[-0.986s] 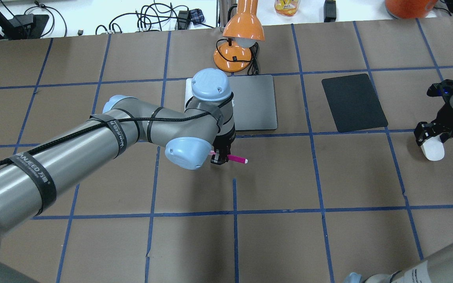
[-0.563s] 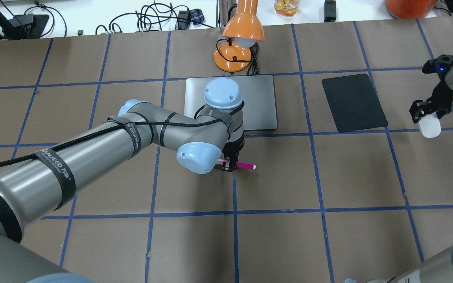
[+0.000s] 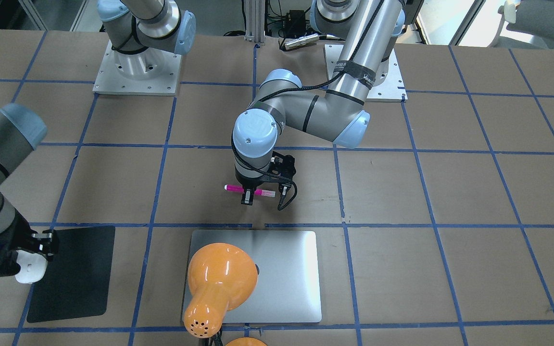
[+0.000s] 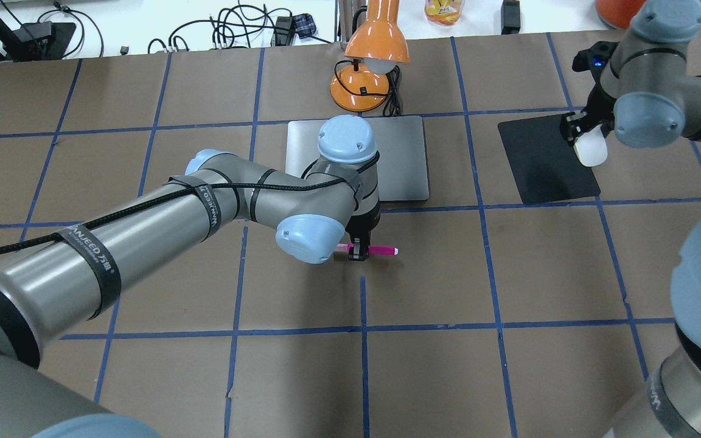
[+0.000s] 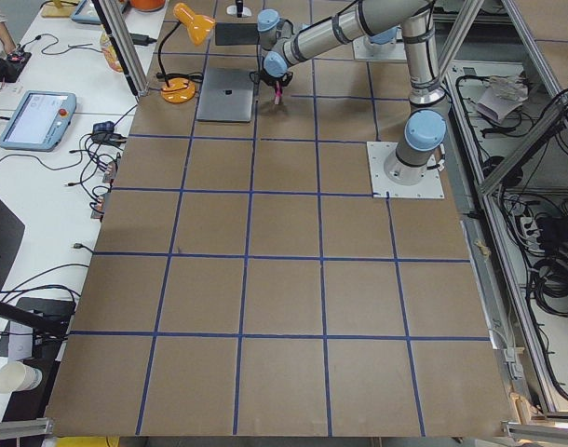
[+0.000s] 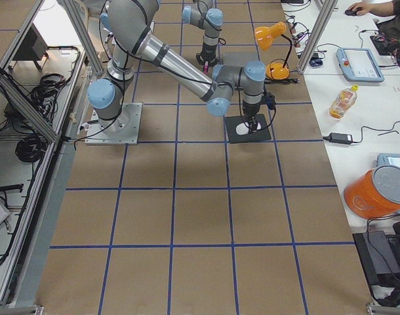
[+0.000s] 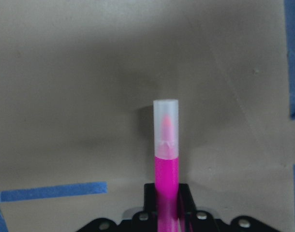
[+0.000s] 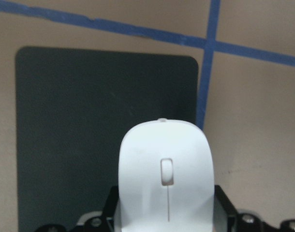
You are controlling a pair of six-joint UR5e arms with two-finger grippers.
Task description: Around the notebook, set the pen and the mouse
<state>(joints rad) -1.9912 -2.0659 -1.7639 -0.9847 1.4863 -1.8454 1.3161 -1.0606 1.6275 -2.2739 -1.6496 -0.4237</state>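
The silver-grey notebook (image 4: 400, 159) (image 3: 286, 271) lies flat at mid-table. Just in front of it, my left gripper (image 4: 357, 252) (image 3: 247, 197) is shut on the magenta pen (image 4: 382, 250) (image 3: 234, 188) (image 7: 166, 159), which is held level a little above the paper with its pale cap pointing left in the overhead view. My right gripper (image 4: 583, 137) (image 3: 22, 263) is shut on the white mouse (image 4: 591, 149) (image 8: 166, 179) (image 3: 30, 272), holding it over the right edge of the black mat (image 4: 539, 161) (image 8: 89, 121).
An orange desk lamp (image 4: 367, 67) (image 3: 219, 278) stands behind the notebook, its shade hanging over the notebook's far edge. Brown paper with blue tape lines covers the table. Cables and a bottle lie beyond the far edge.
My right arm has carried the mouse from the table's right edge up and inward to the black mat. My left gripper has shifted slightly right with the pen.
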